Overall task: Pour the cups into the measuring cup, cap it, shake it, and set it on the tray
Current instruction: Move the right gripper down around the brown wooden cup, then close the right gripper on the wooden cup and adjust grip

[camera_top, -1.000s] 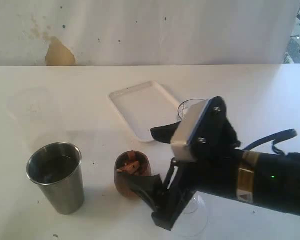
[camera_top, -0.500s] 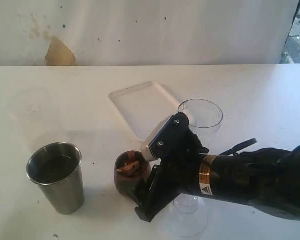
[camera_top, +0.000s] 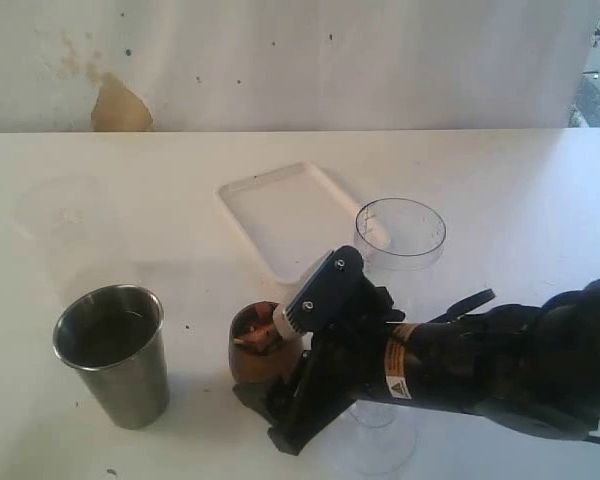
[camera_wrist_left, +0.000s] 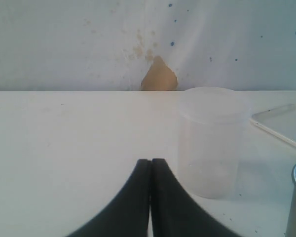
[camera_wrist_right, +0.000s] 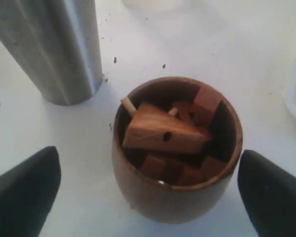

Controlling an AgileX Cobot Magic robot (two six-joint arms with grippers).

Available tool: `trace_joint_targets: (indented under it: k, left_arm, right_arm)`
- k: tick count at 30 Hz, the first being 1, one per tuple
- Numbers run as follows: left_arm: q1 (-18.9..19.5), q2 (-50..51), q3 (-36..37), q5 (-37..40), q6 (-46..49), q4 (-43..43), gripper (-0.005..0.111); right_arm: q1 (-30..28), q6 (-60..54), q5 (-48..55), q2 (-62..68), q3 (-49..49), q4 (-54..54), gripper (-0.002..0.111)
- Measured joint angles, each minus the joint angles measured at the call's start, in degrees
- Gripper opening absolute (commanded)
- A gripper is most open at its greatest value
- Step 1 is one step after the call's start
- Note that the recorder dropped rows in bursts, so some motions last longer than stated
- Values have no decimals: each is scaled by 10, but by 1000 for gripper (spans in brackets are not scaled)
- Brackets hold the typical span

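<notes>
Desk (camera_top: 500, 170): white, everything is carried on it. Tray (camera_top: 280, 205) is set at rear centre. Measuring cup (camera_top: 405, 250) stands upright just beside the tray's near corner, its lower part hidden by the right arm. Steel tumbler (camera_top: 113, 352) is left at front left, untouched. Wooden cup (camera_top: 245, 365), filled with wood blocks, is straddled by the right tool (camera_wrist_right: 148, 195): fingers spread wide, nothing gripped. Left tool (camera_wrist_left: 150, 163) is pressed closed, empty.

Step judged: grasp of the wooden cup. Closing on its wall is called for next, then a lift.

A second back, the right tool was higher and clear of the cup.

Two cups (steel tumbler (camera_top: 112, 365), wooden cup (camera_wrist_right: 172, 197)), one measuring cup (camera_top: 400, 240), one tray (camera_top: 280, 215), one tub (camera_wrist_left: 214, 143).
</notes>
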Motion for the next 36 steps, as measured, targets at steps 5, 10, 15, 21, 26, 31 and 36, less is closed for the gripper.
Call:
trace_joint_targets:
  k: [5,10,15,21,26,31,36]
  left_arm:
    - [0,0,0,0,0,0,0]
    - [0,0,0,0,0,0,0]
    - [0,0,0,0,0,0,0]
    - [0,0,0,0,0,0,0]
    - [0,0,0,0,0,0,0]
    - [0,0,0,0,0,0,0]
    - [0,0,0,0,0,0,0]
  right_arm:
    - [0,-1,-1,22,-24,3,90]
    - [0,-1,0,45,-31,13,90]
    - [0,-1,-8,62,-34,27,90]
    - [0,-1,-17,93,-65,33,90]
    - [0,-2,-11,112,-86,35,88]
    - [0,-2,1,112,-100,36,73]
    - [0,-2,23,112,-114,36,34]
